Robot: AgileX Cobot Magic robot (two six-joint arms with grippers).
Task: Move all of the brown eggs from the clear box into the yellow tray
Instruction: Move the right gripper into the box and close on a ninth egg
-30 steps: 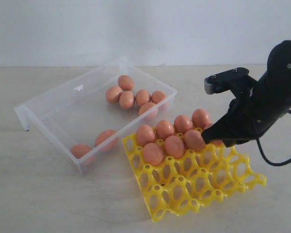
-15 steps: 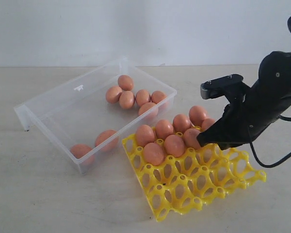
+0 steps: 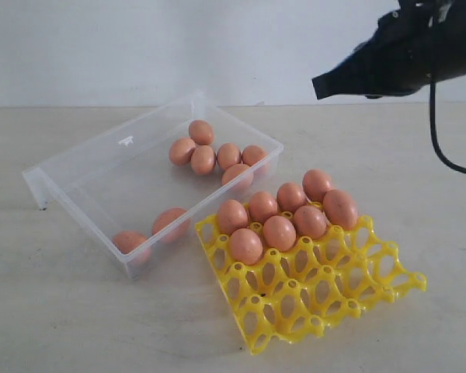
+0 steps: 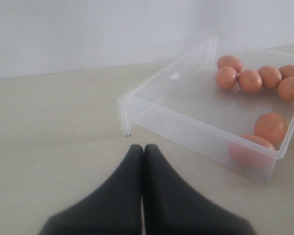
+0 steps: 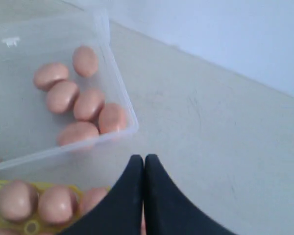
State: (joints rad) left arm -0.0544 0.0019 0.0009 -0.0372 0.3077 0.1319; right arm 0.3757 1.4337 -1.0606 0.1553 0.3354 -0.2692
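The clear box (image 3: 70, 183) lies at the left with several brown eggs: a cluster (image 3: 217, 157) at its far corner and two (image 3: 169, 221) by its near wall. The yellow tray (image 3: 326, 291) sits to the right, with several eggs (image 3: 279, 232) in its far cups. My right gripper (image 3: 317, 85) hangs high above the tray's far side, shut and empty; its view shows the fingertips (image 5: 144, 159) together, the box's egg cluster (image 5: 81, 103) and tray eggs (image 5: 54, 204). My left gripper (image 4: 142, 147) is shut, empty, over bare table short of the box (image 4: 152, 105).
The pale table (image 3: 78, 311) spreads on all sides, with a white wall (image 3: 179, 47) behind. A black cable (image 3: 443, 148) hangs from the right arm over the table's right side. Open cups (image 3: 295, 307) fill the tray's near half.
My right gripper has risen from the tray's far right edge to high above it. An egg it was covering now shows seated at the tray's far right. The left arm has not visibly moved.
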